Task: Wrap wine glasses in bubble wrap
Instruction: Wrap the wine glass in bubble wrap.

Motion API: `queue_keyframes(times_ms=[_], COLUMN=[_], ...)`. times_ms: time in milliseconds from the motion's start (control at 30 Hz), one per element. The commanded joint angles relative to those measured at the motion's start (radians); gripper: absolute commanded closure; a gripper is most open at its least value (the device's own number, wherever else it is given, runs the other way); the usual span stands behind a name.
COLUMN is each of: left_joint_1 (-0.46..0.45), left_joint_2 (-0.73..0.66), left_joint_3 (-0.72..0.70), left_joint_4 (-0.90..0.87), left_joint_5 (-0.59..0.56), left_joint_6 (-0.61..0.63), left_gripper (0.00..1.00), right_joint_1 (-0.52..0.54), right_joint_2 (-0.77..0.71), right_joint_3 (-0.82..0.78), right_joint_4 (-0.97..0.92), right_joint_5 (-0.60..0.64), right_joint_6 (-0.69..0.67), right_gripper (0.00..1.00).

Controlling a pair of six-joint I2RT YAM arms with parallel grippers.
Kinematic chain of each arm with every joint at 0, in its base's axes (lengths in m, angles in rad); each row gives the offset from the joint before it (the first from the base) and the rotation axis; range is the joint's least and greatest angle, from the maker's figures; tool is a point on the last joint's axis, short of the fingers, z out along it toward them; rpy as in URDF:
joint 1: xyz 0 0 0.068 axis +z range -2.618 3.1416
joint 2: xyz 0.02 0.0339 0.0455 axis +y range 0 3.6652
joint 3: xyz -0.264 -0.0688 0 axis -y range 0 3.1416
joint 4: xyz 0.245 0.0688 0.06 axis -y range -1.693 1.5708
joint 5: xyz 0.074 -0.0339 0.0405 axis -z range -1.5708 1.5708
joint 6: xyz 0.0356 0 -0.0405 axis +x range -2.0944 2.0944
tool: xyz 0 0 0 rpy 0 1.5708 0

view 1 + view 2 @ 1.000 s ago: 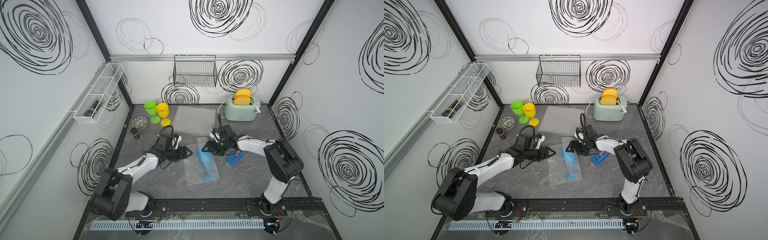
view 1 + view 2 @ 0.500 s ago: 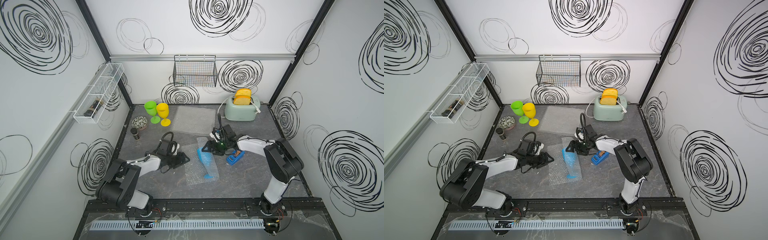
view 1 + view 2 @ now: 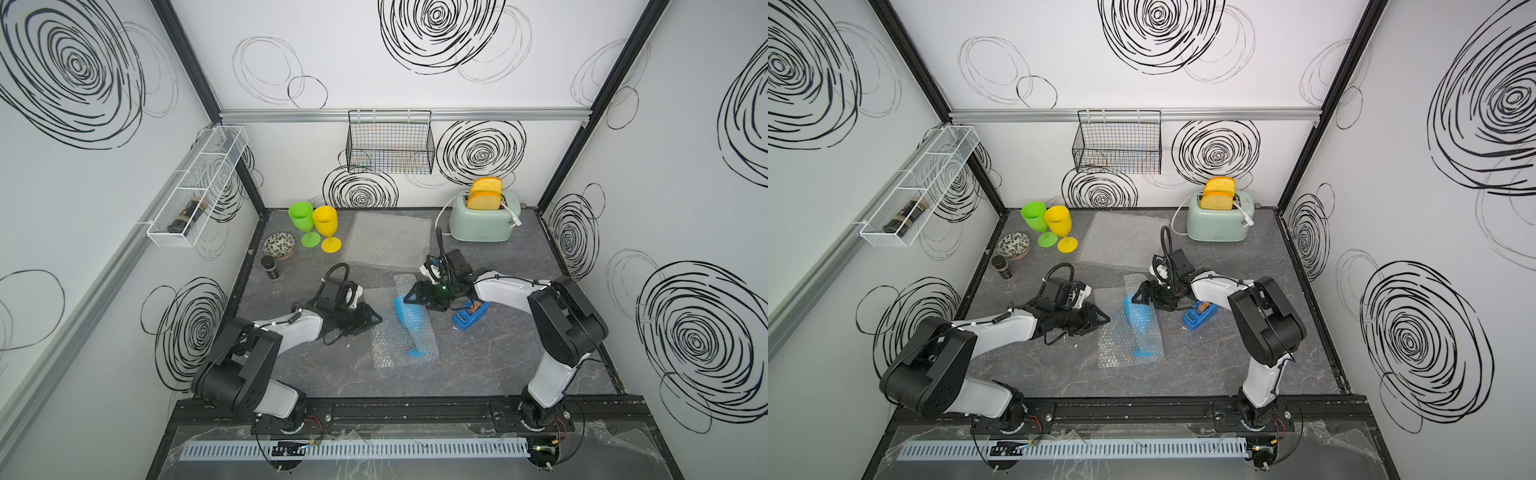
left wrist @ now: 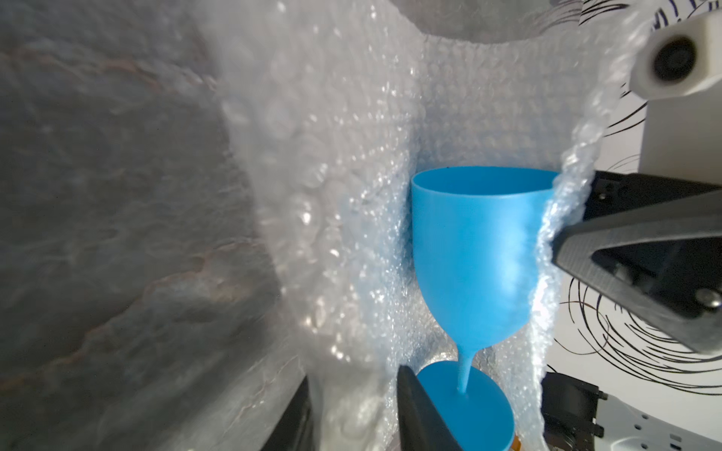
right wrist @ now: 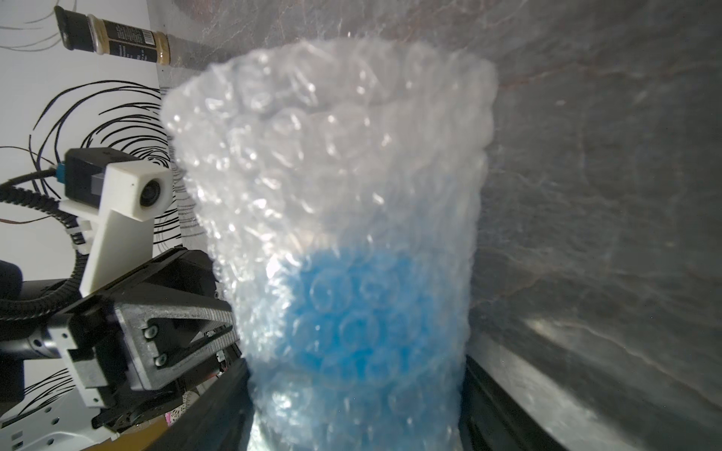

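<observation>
The blue wine glass (image 3: pixel 411 328) (image 3: pixel 1140 322) lies on its side mid-table on a sheet of bubble wrap (image 3: pixel 390 349), with part of the sheet folded over its bowl. My right gripper (image 3: pixel 419 302) (image 5: pixel 355 375) is shut around the wrapped bowl (image 5: pixel 351 312). The left gripper (image 3: pixel 376 319) (image 4: pixel 353 377) sits at the sheet's left edge, its jaws closing on a bunch of the film beside the glass's foot (image 4: pixel 469 406). The green wine glass (image 3: pixel 302 220) and yellow wine glass (image 3: pixel 325 224) stand upright at the back left. A second bubble wrap sheet (image 3: pixel 388 239) lies flat behind.
A blue tape dispenser (image 3: pixel 469 316) lies just right of the right gripper. A patterned bowl (image 3: pixel 279 245) and a spice jar (image 3: pixel 270 267) sit by the left wall. A toaster (image 3: pixel 482 222) stands at the back right, a wire basket (image 3: pixel 390 143) hangs on the back wall.
The left arm has pulled its elbow back and lowered its gripper to the sheet's left edge, and its jaws have narrowed onto the film. The right arm has stayed put on the glass.
</observation>
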State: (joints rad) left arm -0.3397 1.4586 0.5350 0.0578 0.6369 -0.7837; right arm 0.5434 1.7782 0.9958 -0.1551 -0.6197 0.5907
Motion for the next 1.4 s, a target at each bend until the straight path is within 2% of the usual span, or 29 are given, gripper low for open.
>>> queue_keyframes(times_ms=[0, 100, 200, 367, 533, 633, 733, 867, 967, 1033, 1133, 1233, 1367], left_joint_1=[0.014, 0.013, 0.009, -0.006, -0.005, -0.015, -0.023, -0.081, -0.108, -0.113, -0.087, -0.016, 0.018], left_joint_2=[-0.008, -0.004, -0.005, -0.01, -0.028, -0.041, -0.013, 0.05, 0.092, 0.093, 0.054, 0.01, -0.01], left_joint_3=[0.022, 0.023, -0.005, -0.041, -0.033, -0.08, -0.061, -0.049, 0.005, 0.012, 0.039, 0.008, 0.008], left_joint_4=[0.013, 0.025, 0.058, 0.071, -0.04, -0.017, -0.029, 0.097, 0.092, 0.112, 0.074, 0.097, 0.092], left_joint_5=[0.01, 0.028, 0.039, 0.041, -0.054, -0.072, -0.078, 0.002, 0.034, 0.062, 0.035, 0.06, 0.045], left_joint_6=[-0.015, -0.041, -0.067, -0.092, -0.032, -0.044, -0.034, -0.066, -0.077, -0.099, -0.086, -0.162, -0.15], left_gripper=[0.7, 0.7, 0.55, 0.45, 0.4, 0.35, 0.33, 0.33, 0.34, 0.38, 0.47, 0.49, 0.56], right_joint_1=[0.0, 0.0, 0.005, 0.005, 0.006, 0.01, 0.009, 0.013, 0.013, 0.013, 0.008, 0.005, 0.007], right_joint_2=[0.0, 0.011, 0.008, 0.008, 0.017, 0.012, 0.024, 0.024, 0.027, 0.018, 0.022, 0.004, 0.018], right_joint_3=[-0.026, -0.019, -0.026, -0.022, -0.006, -0.015, -0.005, -0.013, -0.008, -0.021, -0.012, -0.038, -0.032], right_joint_4=[-0.024, -0.035, -0.02, -0.024, -0.052, -0.032, -0.049, -0.019, -0.028, -0.012, -0.041, -0.008, -0.013], right_joint_5=[0.047, 0.049, 0.046, 0.046, 0.051, 0.05, 0.052, 0.044, 0.045, 0.043, 0.049, 0.044, 0.048], right_joint_6=[0.011, 0.013, 0.018, 0.018, 0.007, 0.012, 0.007, 0.016, 0.019, 0.023, 0.007, 0.023, 0.034], right_gripper=[0.21, 0.21, 0.21, 0.21, 0.22, 0.22, 0.22, 0.22, 0.22, 0.22, 0.22, 0.23, 0.24])
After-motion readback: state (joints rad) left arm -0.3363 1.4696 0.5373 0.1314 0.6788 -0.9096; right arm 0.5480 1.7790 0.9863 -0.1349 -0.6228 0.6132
